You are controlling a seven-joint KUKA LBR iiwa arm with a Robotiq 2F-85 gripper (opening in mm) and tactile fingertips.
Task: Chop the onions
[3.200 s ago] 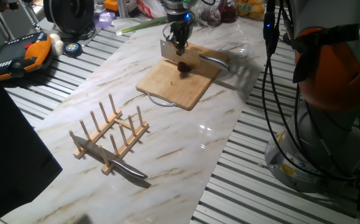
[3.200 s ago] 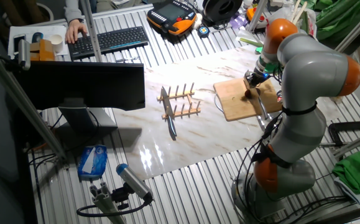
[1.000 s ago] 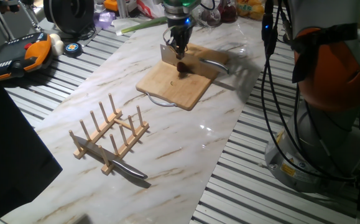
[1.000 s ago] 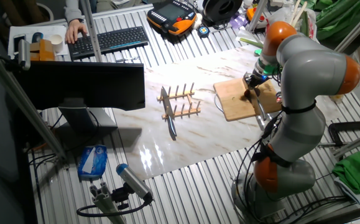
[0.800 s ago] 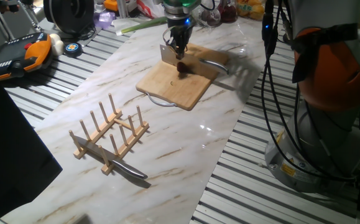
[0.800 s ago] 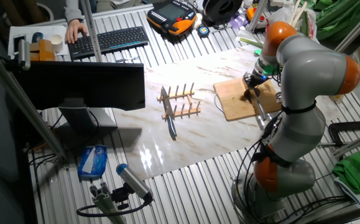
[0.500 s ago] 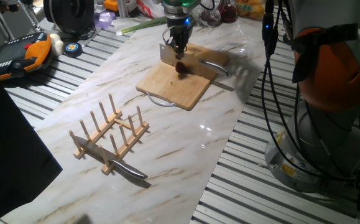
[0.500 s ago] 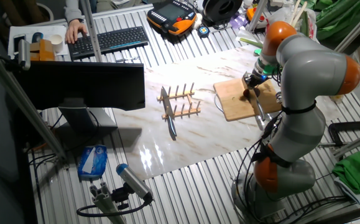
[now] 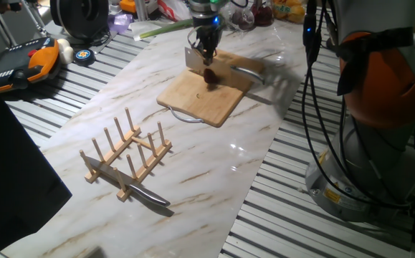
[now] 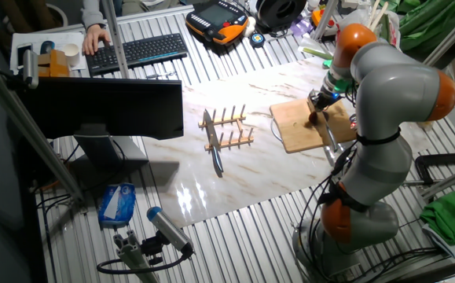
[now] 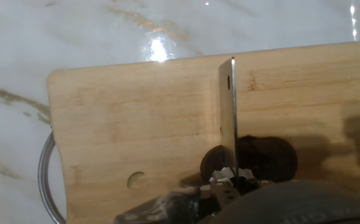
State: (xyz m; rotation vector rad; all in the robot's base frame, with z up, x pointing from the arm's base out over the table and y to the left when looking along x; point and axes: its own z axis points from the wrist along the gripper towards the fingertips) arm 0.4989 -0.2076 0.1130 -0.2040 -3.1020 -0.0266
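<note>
- marble-patterned table [image 9: 214, 179] carries a wooden cutting board [image 11: 136, 124] as landmark; the onion [image 11: 263, 158] sits on the board near its middle, straddled by the cleaver blade [image 11: 228, 118].
- gripper [image 9: 207, 49] hangs right over the onion, fingers clamped on the cleaver.
- onion looks small, round, glossy: likely to roll or slip, firm yet easily split; best pinned from its sides.
- no containers are on the board; beside the board stands a wooden rack [image 9: 125, 154] with a knife [image 9: 150, 195].

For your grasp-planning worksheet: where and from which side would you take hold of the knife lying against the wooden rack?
Grip the knife by its steel handle, coming straight down from above. The handle juts free of the wooden rack onto the bare table, while the blade lies against the rack's base.
</note>
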